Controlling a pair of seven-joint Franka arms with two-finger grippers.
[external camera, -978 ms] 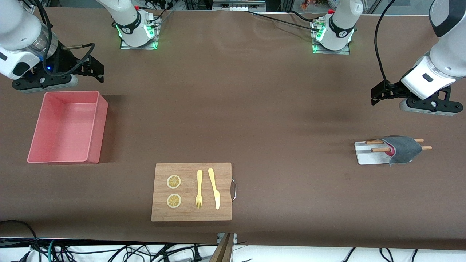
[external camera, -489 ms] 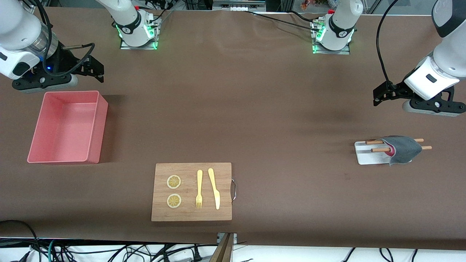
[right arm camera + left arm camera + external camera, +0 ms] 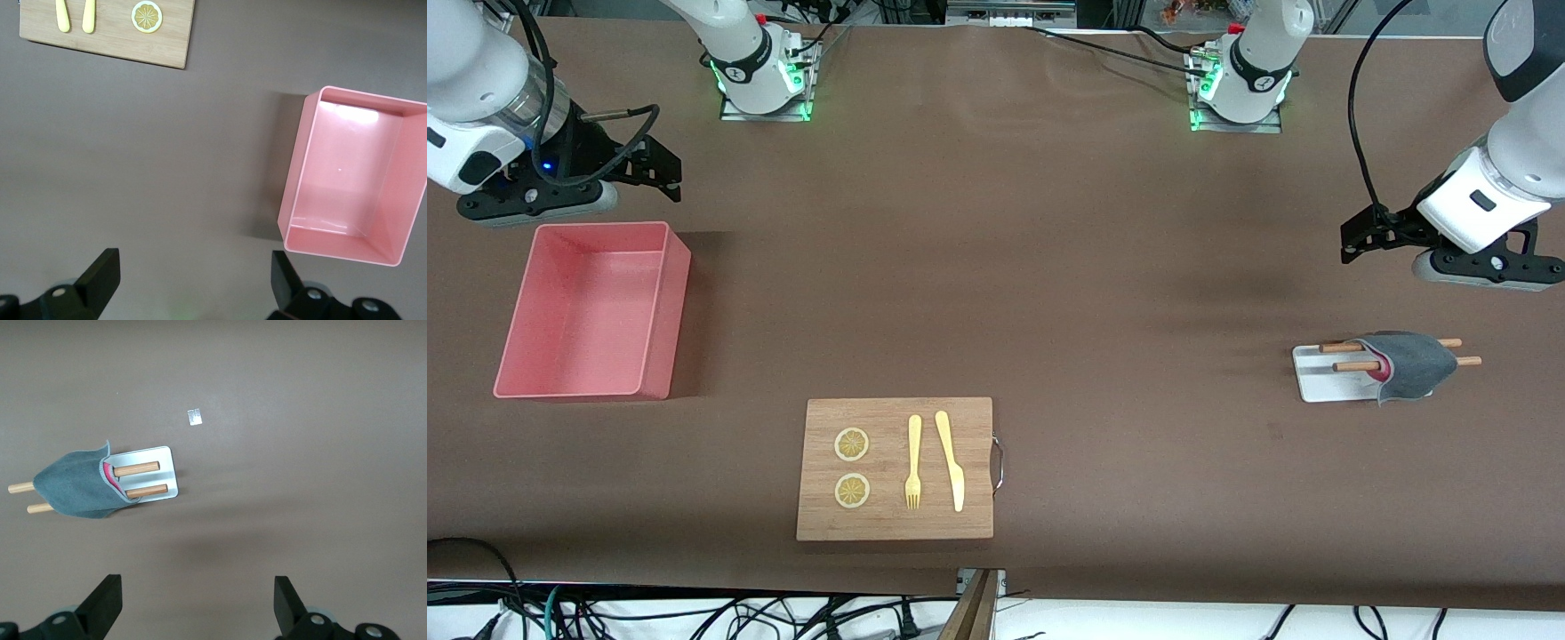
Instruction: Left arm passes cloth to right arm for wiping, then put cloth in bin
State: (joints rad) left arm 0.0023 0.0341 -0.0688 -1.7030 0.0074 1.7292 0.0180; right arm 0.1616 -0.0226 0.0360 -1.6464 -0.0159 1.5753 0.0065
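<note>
The brown table [image 3: 1049, 267] is mostly bare, with broad open surface between its two ends. At the right arm's end stands the pink bin [image 3: 587, 311], open-topped and holding nothing, its walls straight; the right wrist view shows it too [image 3: 350, 187]. The wooden cutting board [image 3: 895, 468] lies near the table's front edge, carrying two lemon slices [image 3: 852, 444], a yellow fork [image 3: 913, 462] and a yellow knife [image 3: 951, 460].

At the left arm's end a small white tray [image 3: 1320, 373] bears two wooden rods [image 3: 1352, 365], and the cloth [image 3: 1409, 364] is draped over them, grey face out, a pink-red edge showing at the fold [image 3: 107, 472].

The left gripper [image 3: 1352, 236] hangs over bare table, apart from the cloth, fingers spread wide and holding nothing [image 3: 197, 607]. The right gripper [image 3: 663, 169] waits above the table just beside the bin's rim, also spread wide and empty [image 3: 193, 283].
</note>
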